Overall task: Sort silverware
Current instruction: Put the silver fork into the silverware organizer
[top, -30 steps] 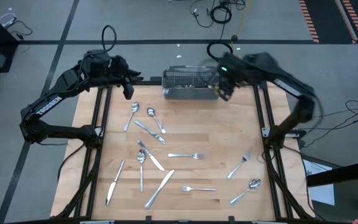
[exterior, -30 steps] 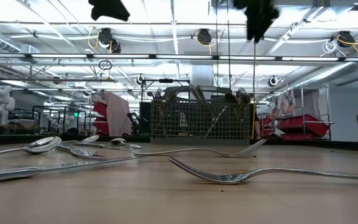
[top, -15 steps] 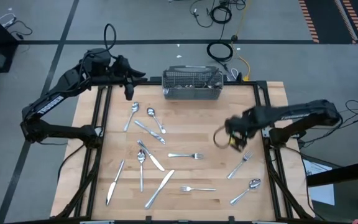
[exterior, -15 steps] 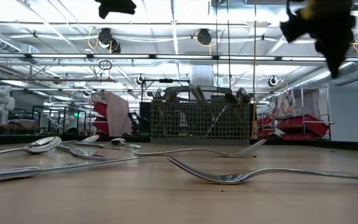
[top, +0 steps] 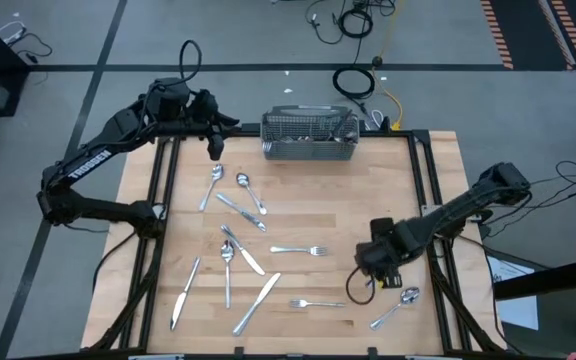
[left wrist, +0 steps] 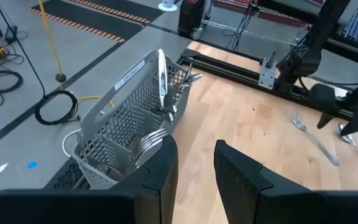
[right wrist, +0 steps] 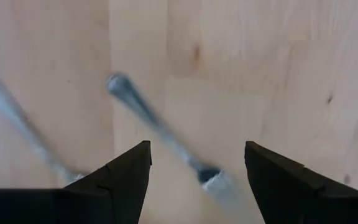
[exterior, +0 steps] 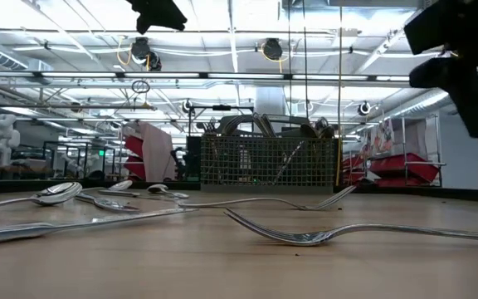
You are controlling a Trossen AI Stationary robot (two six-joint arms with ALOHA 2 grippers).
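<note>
R gripper (top: 376, 268) has swung away from the mesh basket (top: 308, 137) at the table's far edge and now hovers low over the near-right part of the table, jaws wide & empty. In the right wrist view a fork (right wrist: 166, 135) lies right between its fingers — so prob. one piece just dropped off and the next pick is lined up. L gripper (top: 214, 146) has barely moved, waiting by the far-left corner beside the basket, jaws part-open w/ nothing in them. Silverware: some already standing in the basket, approx. a dozen pieces still loose on the wood — spoon (top: 396, 306) near right, fork (top: 318, 302) beside it, rest left of centre.
</note>
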